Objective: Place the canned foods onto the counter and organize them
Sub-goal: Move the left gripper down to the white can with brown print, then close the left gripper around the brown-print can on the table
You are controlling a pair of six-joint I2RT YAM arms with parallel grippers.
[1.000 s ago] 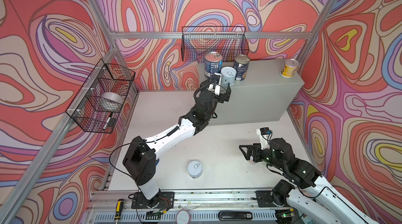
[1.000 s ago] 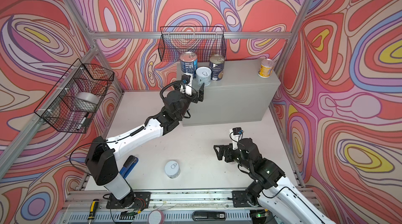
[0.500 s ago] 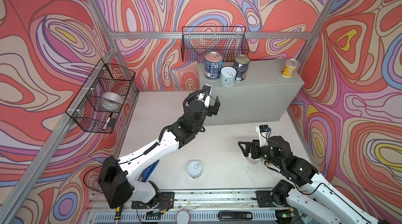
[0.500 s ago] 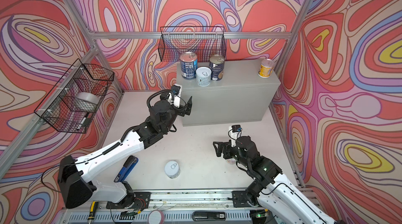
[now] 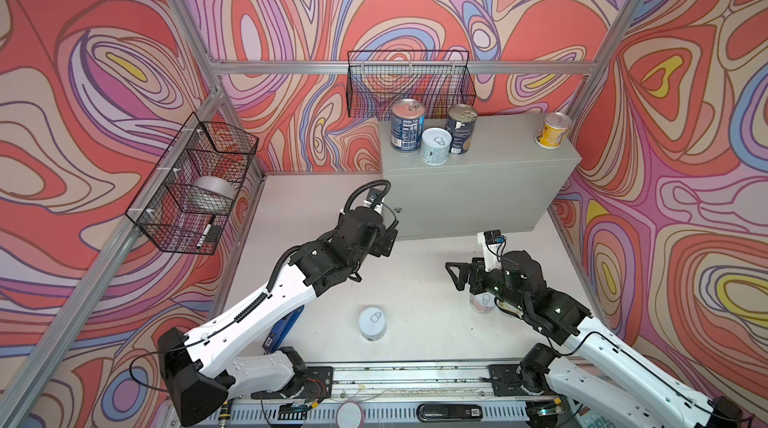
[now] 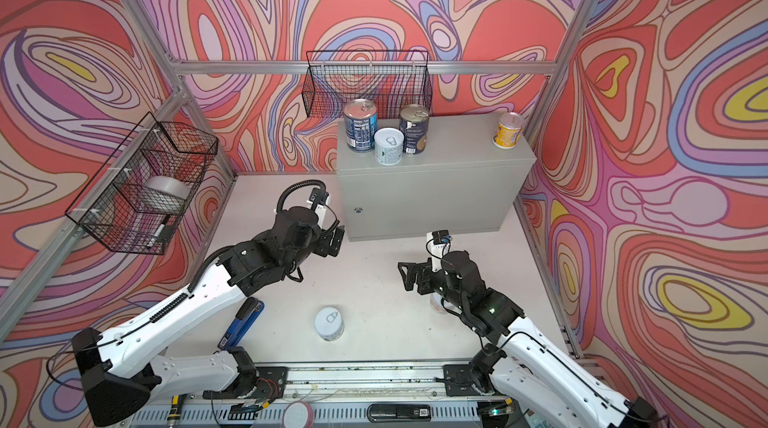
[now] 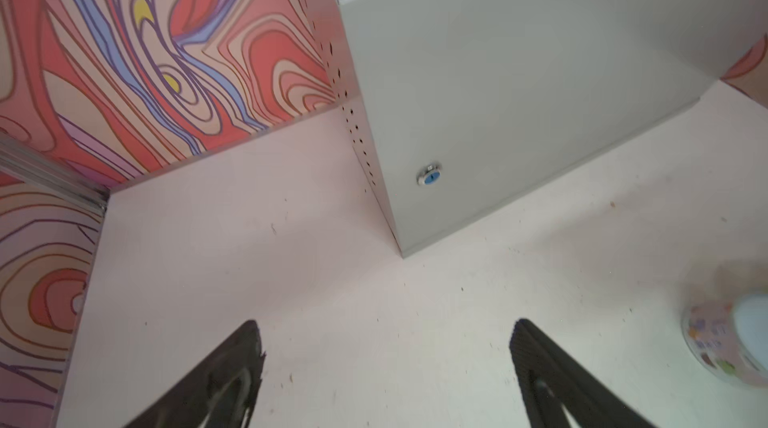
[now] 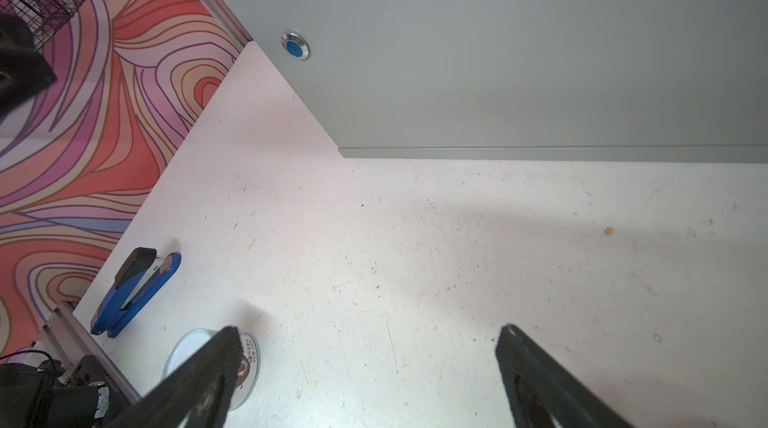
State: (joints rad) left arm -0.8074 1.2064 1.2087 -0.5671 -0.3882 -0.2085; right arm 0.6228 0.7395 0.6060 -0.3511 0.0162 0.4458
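counter (image 5: 498, 143): four cans (image 5: 436, 146) upright | floor (image 5: 415, 272): white can (image 5: 372, 324), pink can (image 5: 478, 305)

Both top views are taken from high above the front rail (image 5: 395, 380), facing down and toward the back wall (image 5: 395, 10). They stand far off, are nearly identical, and take in the whole cell, counter (image 5: 478, 193) included.

The left wrist camera sits low over the cell floor (image 7: 332, 259). It looks past the left end effector (image 7: 386, 324) at the counter's front corner on the left-arm side.

The right wrist camera, equally low, looks past the right end effector (image 8: 368, 328) at the counter's front face.

Both wrist views share the round lock (image 7: 429, 174) and the lower front panel. The lock also appears in both top views.
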